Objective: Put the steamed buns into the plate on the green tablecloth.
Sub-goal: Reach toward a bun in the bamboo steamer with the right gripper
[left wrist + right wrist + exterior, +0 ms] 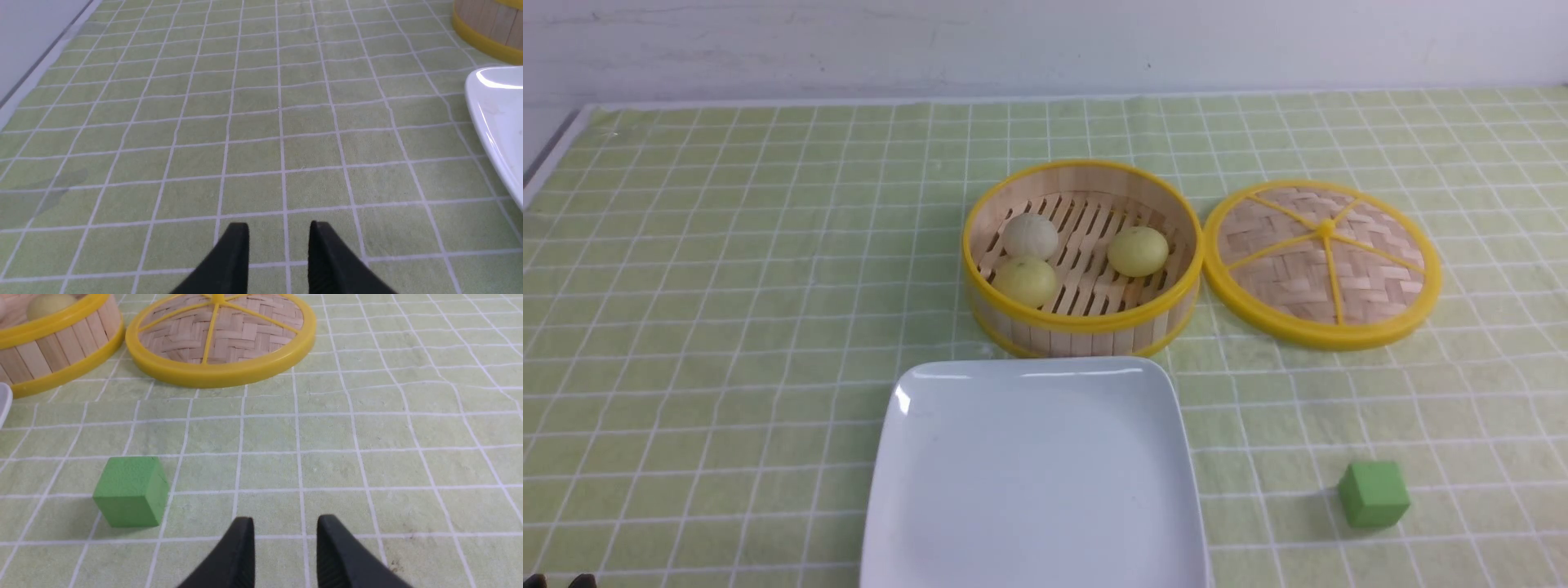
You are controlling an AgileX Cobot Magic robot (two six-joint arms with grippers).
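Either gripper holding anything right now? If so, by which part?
Nothing held. Left gripper and right gripper both stand open over the green tablecloth; the steamed buns all sit in the steamer basket.

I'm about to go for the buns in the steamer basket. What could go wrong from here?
The off-white round bun and the nearer pale yellow bun sit close together; jaws closing on one may shove the other.
The yellow-rimmed round bamboo steamer basket walls the buns off from the white square plate; a low carry could snag its rim.
The small green cube lies near the right gripper and might get knocked.
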